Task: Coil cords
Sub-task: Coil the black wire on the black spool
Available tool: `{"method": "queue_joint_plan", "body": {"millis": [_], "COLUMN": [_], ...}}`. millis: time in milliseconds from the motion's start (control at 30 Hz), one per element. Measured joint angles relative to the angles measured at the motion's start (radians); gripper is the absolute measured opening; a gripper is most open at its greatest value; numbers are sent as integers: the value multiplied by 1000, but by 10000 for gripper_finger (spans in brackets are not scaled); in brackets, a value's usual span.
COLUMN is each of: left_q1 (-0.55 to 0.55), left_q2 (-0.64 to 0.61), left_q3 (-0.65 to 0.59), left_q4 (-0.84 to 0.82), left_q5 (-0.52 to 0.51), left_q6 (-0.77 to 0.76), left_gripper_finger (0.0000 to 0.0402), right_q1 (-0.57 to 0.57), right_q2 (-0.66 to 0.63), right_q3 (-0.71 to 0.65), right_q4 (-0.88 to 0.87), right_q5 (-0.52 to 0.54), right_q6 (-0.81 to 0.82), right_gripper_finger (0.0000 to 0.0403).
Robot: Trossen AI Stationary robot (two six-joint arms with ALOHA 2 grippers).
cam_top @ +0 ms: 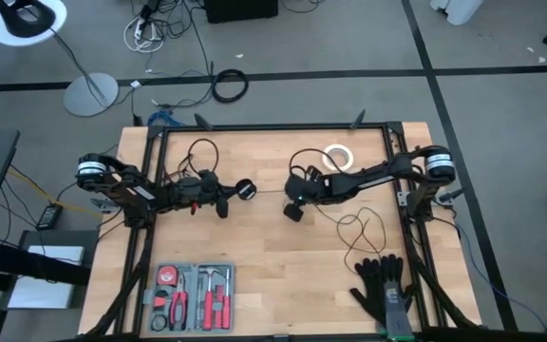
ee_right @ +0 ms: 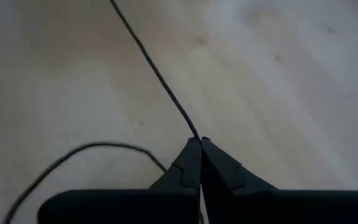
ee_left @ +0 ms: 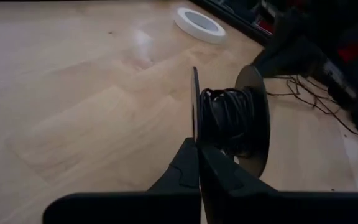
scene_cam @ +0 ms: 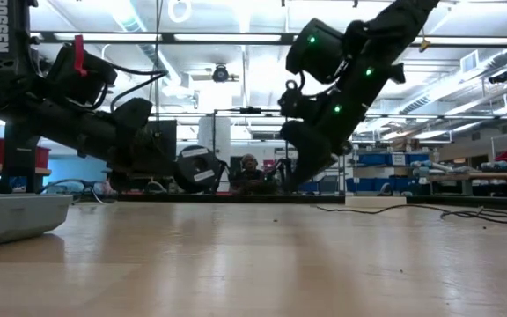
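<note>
A small black spool point(ee_left: 229, 118) with two round flanges has thin black cord wound on it. My left gripper point(ee_left: 197, 146) is shut on it left of the table's middle point(cam_top: 235, 194). My right gripper point(ee_right: 199, 142) is shut on the thin black cord point(ee_right: 157, 71) near the table's middle point(cam_top: 293, 211). From it, more of the cord lies in loose loops point(cam_top: 359, 228) on the table toward the right. In the low view the spool point(scene_cam: 196, 167) shows at the left arm's tip. My left gripper pinches the rim of the spool's near flange point(ee_left: 195, 102) between its two fingers. The fingers lie level, coming from the table's left. The spool's flanges stand on edge; whether it touches the table, I cannot tell. My right gripper pinches a single strand of the cord point(ee_right: 194, 134) at its fingertips, slanting down from the table's right. The cord runs straight away from the tips, and another stretch point(ee_right: 73, 152) curves slack on the table beside them.
A white tape ring point(cam_top: 338, 155) lies at the far right of the table. A tool tray point(cam_top: 193, 296) sits at the near left and black gloves point(cam_top: 383, 285) at the near right. Bare wood lies between the two grippers and at the near middle.
</note>
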Motion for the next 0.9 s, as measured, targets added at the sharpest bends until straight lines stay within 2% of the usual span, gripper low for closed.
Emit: {"method": "queue_joint_plan", "body": {"millis": [133,233,467,567,667,900], "left_q1": [0,-1,-40,-48,-47,-41], "left_q2": [0,0,1,1,0,0], "left_q3": [2,28,211,288,341,400], "left_q4": [-8,-30,-394,-517,-552,-552], "left_q5": [22,86,110,42,-43,-73], "left_q6": [5,15,59,80,82,82], "left_gripper_finger": [0,0,0,0,0,0], "right_q1": [-3,-3,16,22,32,47], "right_q2": [-26,-15,-16,0,16,16], "right_q3": [0,-3,-1,0,0,0], "right_q4": [14,146,370,433,474,479], "right_q5": [-2,-43,-83,-154,-186,-188], "right_q6": [10,-2,-70,-77,-92,-127], "right_gripper_finger": [1,1,0,0,0,0]}}
